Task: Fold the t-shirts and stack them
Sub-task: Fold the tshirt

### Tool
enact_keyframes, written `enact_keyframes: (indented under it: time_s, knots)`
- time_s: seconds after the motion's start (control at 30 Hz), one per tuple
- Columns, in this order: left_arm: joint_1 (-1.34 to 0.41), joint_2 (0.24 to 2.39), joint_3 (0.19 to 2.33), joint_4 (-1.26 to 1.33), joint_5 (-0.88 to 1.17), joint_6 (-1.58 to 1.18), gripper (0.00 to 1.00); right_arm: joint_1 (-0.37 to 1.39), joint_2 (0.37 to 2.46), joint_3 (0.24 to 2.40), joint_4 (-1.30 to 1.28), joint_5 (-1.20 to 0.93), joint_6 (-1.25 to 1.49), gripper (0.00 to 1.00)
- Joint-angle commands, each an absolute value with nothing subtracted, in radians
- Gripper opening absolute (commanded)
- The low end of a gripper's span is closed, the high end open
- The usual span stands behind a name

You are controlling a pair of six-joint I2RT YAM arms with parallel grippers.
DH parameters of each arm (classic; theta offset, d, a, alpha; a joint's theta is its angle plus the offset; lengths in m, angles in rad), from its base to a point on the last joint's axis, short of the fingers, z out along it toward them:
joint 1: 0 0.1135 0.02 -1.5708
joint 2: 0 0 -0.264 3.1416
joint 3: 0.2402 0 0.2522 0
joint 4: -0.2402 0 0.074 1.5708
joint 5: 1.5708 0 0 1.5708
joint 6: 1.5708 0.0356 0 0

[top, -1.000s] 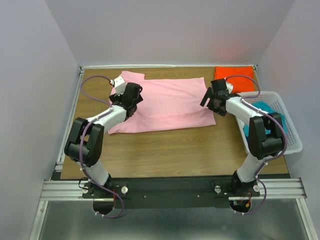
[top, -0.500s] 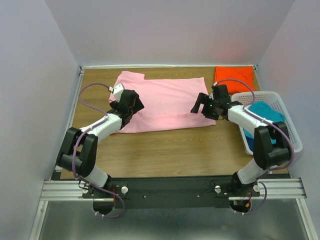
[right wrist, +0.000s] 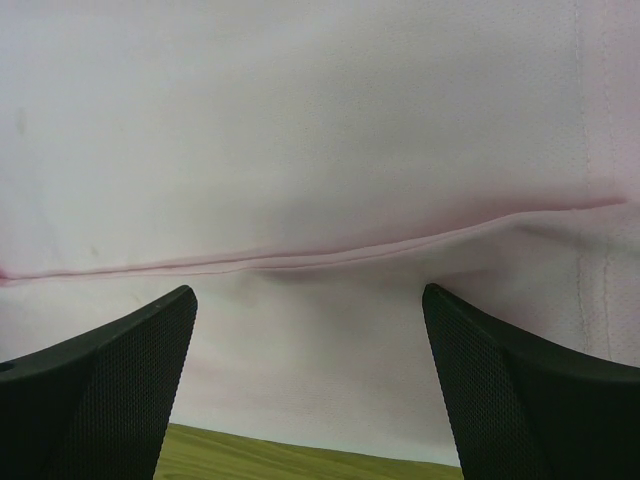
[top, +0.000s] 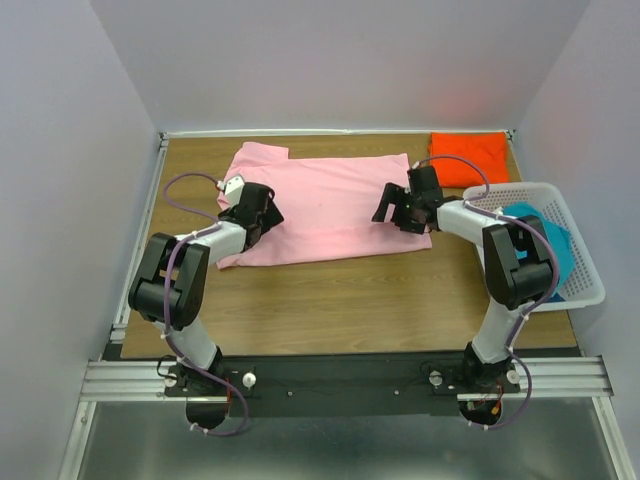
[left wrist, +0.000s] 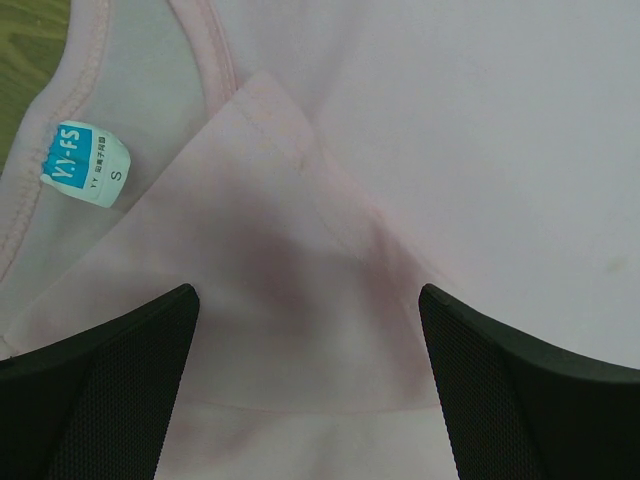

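Note:
The light pink t-shirt (top: 330, 205) lies partly folded across the back of the table. My left gripper (top: 262, 212) is open over its left end, by the neck; the left wrist view shows the pink cloth (left wrist: 420, 150), a folded sleeve flap and the blue neck label (left wrist: 88, 165). My right gripper (top: 392, 210) is open over the shirt's right end; the right wrist view shows a folded pink edge (right wrist: 300, 260) between the fingers. A folded orange t-shirt (top: 468, 158) lies at the back right. The teal t-shirt (top: 545, 235) lies in the basket.
The white lattice basket (top: 590, 280) stands at the table's right edge, close to my right arm. Bare wooden table (top: 340, 300) runs in front of the pink shirt. Grey walls enclose the table on three sides.
The right gripper has moved inward over the pink shirt's right end, leftward from near the basket. The left end of the shirt has not shifted.

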State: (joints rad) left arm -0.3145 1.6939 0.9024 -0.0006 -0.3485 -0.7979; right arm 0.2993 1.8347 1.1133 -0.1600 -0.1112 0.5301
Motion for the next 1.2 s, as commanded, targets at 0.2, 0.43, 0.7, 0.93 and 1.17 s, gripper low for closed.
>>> enact_keyframes:
  time_s: [0.2,0.43,0.7,0.93,1.17]
  knots:
    - [-0.311,1.66,0.862,-0.184,-0.319,-0.917,0.98,0.302,1.776,1.01,-0.144,-0.136,0.514,1.0]
    - [-0.313,1.548,0.724,-0.224,-0.25,-0.971,0.98,0.311,1.646,0.872,-0.144,-0.127,0.561,1.0]
    - [-0.322,1.396,0.601,-0.291,-0.256,-1.035,0.98,0.33,1.519,0.737,-0.146,-0.133,0.601,1.0]
    - [-0.324,1.226,0.549,-0.328,-0.293,-1.071,0.98,0.344,1.422,0.706,-0.147,-0.158,0.581,1.0]
    - [-0.324,1.198,0.78,-0.393,-0.428,-1.006,0.98,0.344,1.347,0.793,-0.155,-0.14,0.557,1.0]
